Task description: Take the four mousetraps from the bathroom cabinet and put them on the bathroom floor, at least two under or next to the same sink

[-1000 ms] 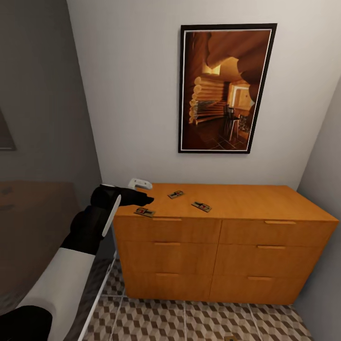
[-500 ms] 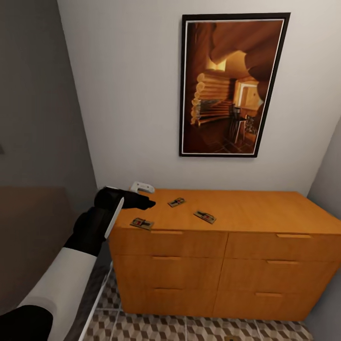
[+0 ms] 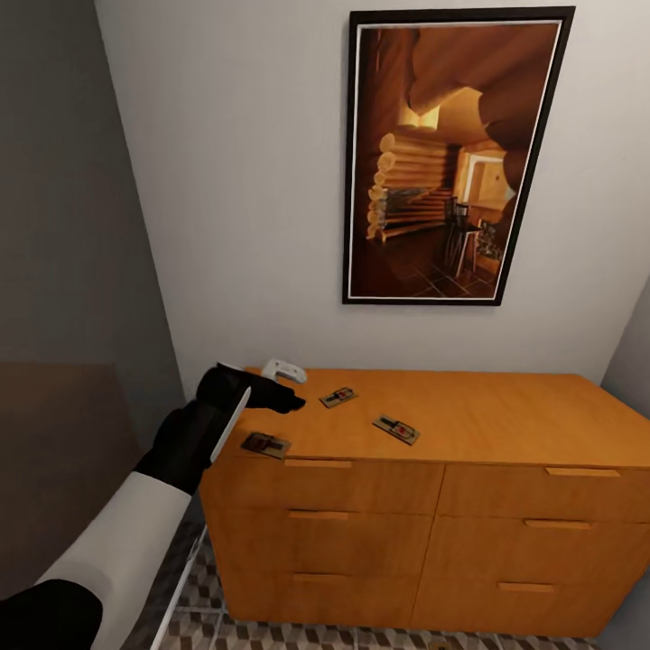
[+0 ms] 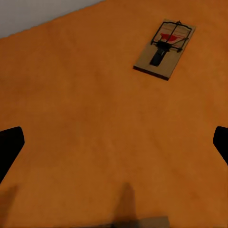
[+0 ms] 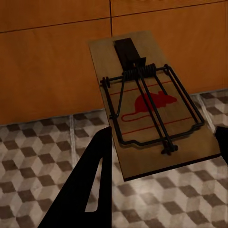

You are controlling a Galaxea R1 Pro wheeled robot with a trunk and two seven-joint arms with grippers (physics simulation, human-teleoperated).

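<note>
Three mousetraps lie on the cabinet (image 3: 506,420) top: one at the front left edge (image 3: 265,443), one further back (image 3: 338,396) and one toward the middle (image 3: 396,429). My left gripper (image 3: 293,403) hovers open over the top's left end, just short of the back mousetrap (image 4: 164,49), which lies ahead of its black fingertips (image 4: 9,147). The right wrist view has my right gripper (image 5: 161,152) shut on a fourth mousetrap (image 5: 152,109), held flat above the cube-patterned bathroom floor (image 5: 38,152) in front of the cabinet's drawers (image 5: 52,71).
A large framed picture (image 3: 447,162) hangs on the white wall above the cabinet. A grey wall (image 3: 63,226) and a dark low surface (image 3: 54,451) close off the left side. A strip of patterned floor (image 3: 298,632) lies below the drawers.
The head camera has moved closer and higher, so the whole picture shifted. My left gripper has reached a little further over the cabinet top toward the back mousetrap.
</note>
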